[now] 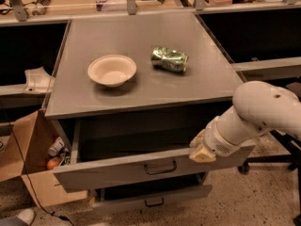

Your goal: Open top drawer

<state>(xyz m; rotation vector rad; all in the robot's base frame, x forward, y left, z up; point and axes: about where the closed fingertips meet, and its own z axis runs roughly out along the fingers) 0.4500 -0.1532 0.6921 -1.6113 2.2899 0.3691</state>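
The pincer (203, 150) rests on the front rim of the top drawer (117, 169), right of its handle (160, 167); whether it is clenched I cannot tell. The drawer juts out under the front edge of the bench (141, 41), so pull straight and level.

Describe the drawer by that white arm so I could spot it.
Under the grey cabinet top, the top drawer stands open. The gripper sits at its front's upper edge; its front is taller and wider than the drawer below.
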